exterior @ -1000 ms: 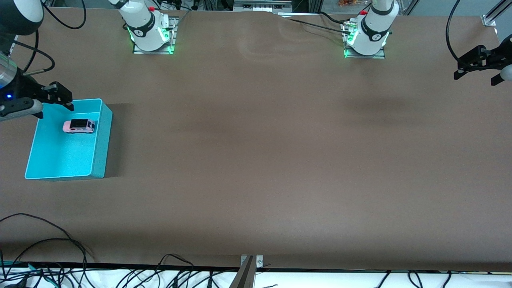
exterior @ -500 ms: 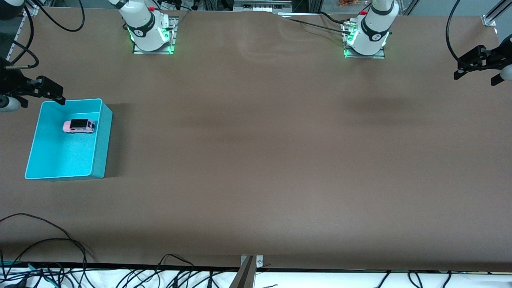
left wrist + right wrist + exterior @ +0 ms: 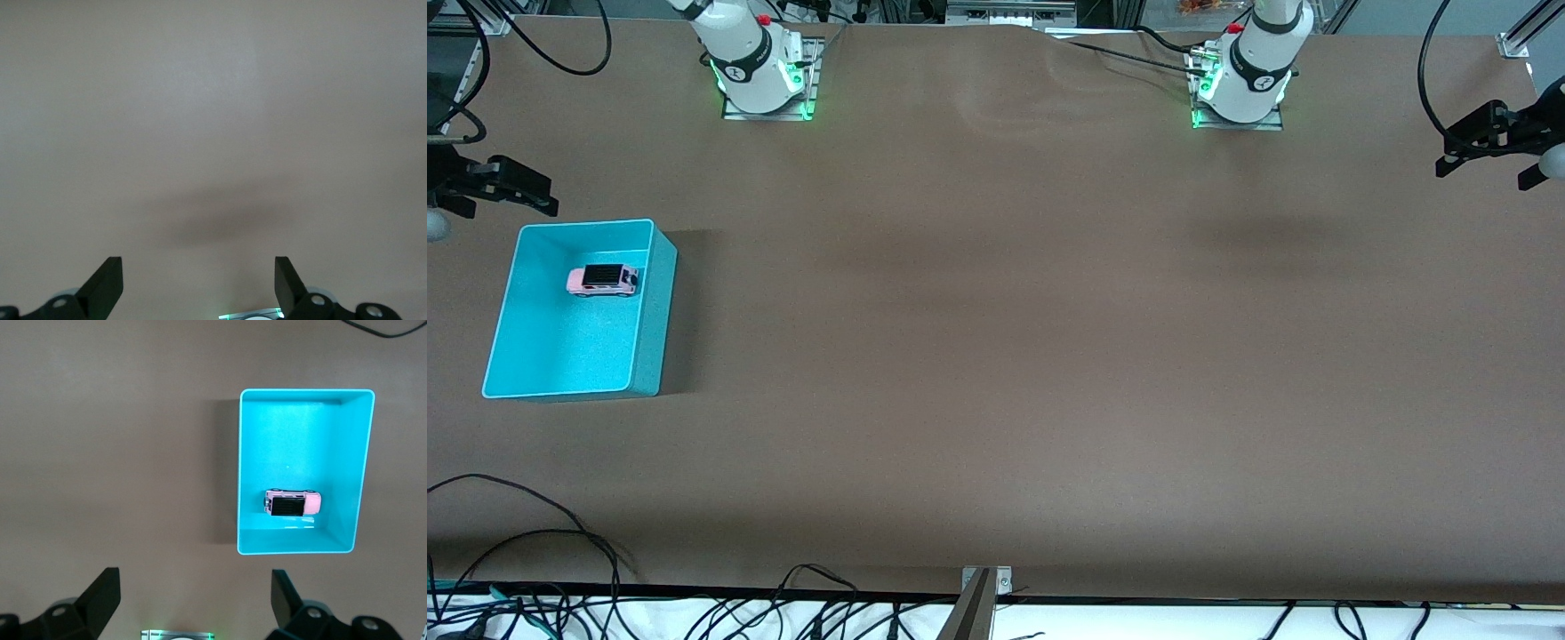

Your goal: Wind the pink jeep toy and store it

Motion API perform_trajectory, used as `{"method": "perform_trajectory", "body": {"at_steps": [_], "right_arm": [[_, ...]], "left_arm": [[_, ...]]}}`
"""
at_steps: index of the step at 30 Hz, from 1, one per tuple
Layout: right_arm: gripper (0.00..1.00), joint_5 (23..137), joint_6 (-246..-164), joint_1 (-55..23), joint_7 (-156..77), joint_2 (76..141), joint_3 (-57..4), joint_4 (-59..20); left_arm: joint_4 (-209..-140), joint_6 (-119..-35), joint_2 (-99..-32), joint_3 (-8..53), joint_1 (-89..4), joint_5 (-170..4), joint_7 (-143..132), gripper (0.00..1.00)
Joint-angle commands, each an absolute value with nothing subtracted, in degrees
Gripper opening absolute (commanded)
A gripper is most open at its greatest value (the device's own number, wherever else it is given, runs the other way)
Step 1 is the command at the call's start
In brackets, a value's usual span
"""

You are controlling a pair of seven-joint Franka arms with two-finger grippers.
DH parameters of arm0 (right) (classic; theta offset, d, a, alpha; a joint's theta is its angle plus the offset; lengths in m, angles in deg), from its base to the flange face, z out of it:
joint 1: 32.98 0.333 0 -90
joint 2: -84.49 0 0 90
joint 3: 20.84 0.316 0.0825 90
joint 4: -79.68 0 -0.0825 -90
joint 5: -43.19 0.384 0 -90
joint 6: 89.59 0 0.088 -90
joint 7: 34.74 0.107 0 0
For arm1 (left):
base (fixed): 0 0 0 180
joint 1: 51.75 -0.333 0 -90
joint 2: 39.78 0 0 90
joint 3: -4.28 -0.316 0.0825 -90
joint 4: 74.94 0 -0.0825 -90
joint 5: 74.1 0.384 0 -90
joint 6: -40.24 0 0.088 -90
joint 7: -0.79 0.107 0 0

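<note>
The pink jeep toy (image 3: 603,280) with its black roof lies inside the turquoise bin (image 3: 655,311), in the part of the bin farther from the front camera. It stands on its wheels, apart from both grippers. In the right wrist view the jeep (image 3: 292,502) rests near one short wall of the bin (image 3: 245,453). My right gripper (image 3: 509,206) hangs open and empty over bare table just outside the bin's corner; its fingers (image 3: 100,593) frame plain table. My left gripper (image 3: 1481,176) waits open and empty over the left arm's end of the table, and its wrist view shows the gripper (image 3: 199,273) over table only.
Brown table cover (image 3: 996,338) stretches between the bin and the left arm's end. Both arm bases (image 3: 760,80) stand along the edge farthest from the front camera. Loose black cables (image 3: 534,533) trail by the edge nearest that camera.
My right gripper has pulled back from over the bin's edge and out toward the table's end, finishing open. The jeep stays where it lay in the bin. The left arm has not moved.
</note>
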State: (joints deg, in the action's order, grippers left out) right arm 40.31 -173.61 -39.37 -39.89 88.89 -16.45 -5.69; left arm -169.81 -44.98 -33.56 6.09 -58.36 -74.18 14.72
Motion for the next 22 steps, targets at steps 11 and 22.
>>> {"method": "perform_trajectory", "body": {"at_steps": [11, 22], "right_arm": [[1.0, 40.2, -171.94, -38.34, -39.04, 90.38, -17.33, -4.08], [1.0, 41.61, -171.5, -38.43, -39.4, 90.38, -17.42, -4.08]], "left_arm": [[-167.93, -43.78, -34.42, 6.3, -58.25, -72.87, 14.94, 1.0], [-167.93, -43.78, -34.42, 6.3, -58.25, -72.87, 14.94, 1.0]]}}
